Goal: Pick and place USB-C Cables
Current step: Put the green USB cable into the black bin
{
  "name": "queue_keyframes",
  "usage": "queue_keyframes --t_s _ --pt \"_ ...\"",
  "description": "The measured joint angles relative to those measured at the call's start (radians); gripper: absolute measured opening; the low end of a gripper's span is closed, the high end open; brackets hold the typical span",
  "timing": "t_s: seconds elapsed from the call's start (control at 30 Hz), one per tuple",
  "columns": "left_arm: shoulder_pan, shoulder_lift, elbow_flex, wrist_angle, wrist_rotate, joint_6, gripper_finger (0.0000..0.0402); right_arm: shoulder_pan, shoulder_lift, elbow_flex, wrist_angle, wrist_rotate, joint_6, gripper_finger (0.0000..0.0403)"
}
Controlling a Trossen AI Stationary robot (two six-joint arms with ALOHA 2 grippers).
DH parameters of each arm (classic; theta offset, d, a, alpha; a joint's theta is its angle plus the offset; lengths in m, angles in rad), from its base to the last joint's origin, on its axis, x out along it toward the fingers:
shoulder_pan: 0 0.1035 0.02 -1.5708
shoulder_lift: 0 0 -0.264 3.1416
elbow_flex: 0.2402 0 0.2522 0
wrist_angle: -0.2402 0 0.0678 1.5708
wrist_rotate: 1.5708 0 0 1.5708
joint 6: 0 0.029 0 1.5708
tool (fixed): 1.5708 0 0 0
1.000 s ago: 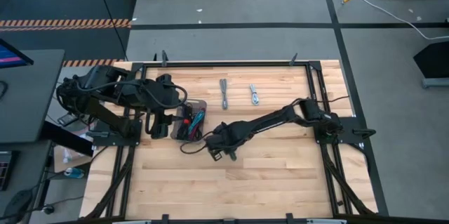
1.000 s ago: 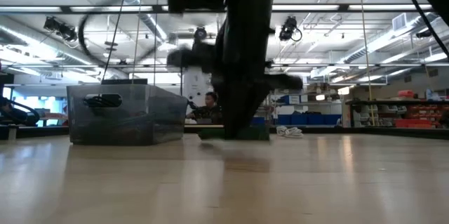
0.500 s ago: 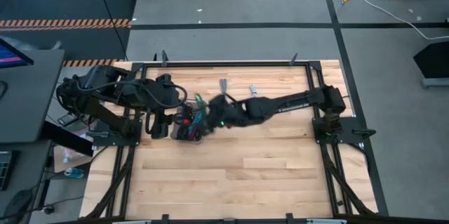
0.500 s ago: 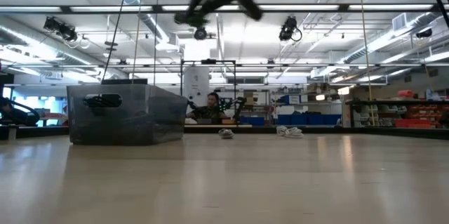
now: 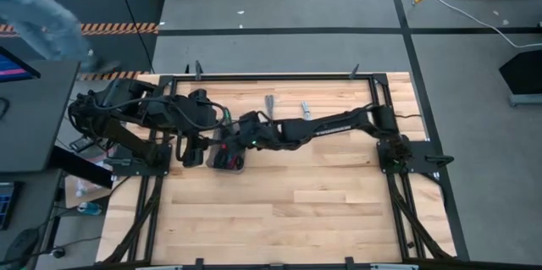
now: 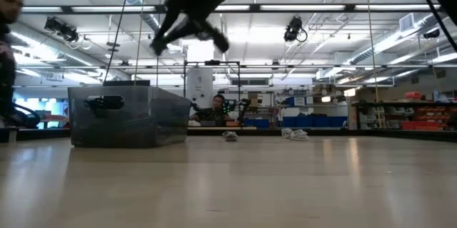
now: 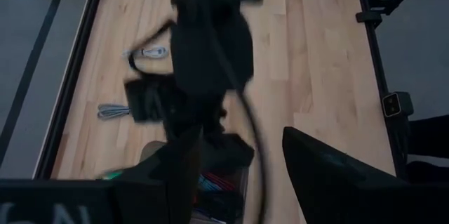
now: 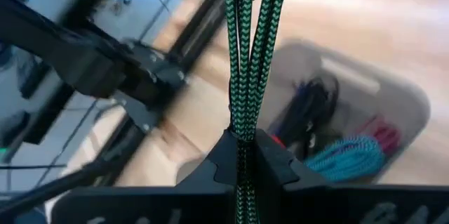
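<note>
**Right arm carries green cable over the tray**

The right gripper (image 8: 242, 155) is pinched shut on a green braided USB-C cable (image 8: 247, 62) and now hangs above the grey translucent plastic tray (image 5: 240, 163), having swung there from the table's middle a second ago. In the tray lie teal (image 8: 349, 155), magenta (image 8: 383, 133) and black bundled cables (image 8: 314, 102). Two more cables, a grey one (image 5: 270, 107) and a silver one (image 5: 306, 111), lie unmoved on the wooden table (image 5: 339, 211), beyond the arm. The left gripper (image 5: 192, 149) waits beside the tray, fingers apart. A person (image 6: 8, 35) has appeared at the table's left edge.
</note>
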Motion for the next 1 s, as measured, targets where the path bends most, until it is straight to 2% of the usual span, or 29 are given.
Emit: queue_keyframes --t_s 0.27,0.73,1.0 --pt "0.0 0.0 0.0 -0.001 0.001 0.003 0.0204 0.004 0.089 0.001 0.004 -0.044 0.115 0.0021" --pt "0.0 0.0 0.0 -0.007 0.0 0.011 0.0204 0.032 0.129 0.002 -0.04 -0.02 0.212 0.0021" --pt "0.0 0.0 0.0 -0.006 0.0 0.001 0.0204 0.045 0.128 0.002 -0.181 0.006 0.246 0.0021"
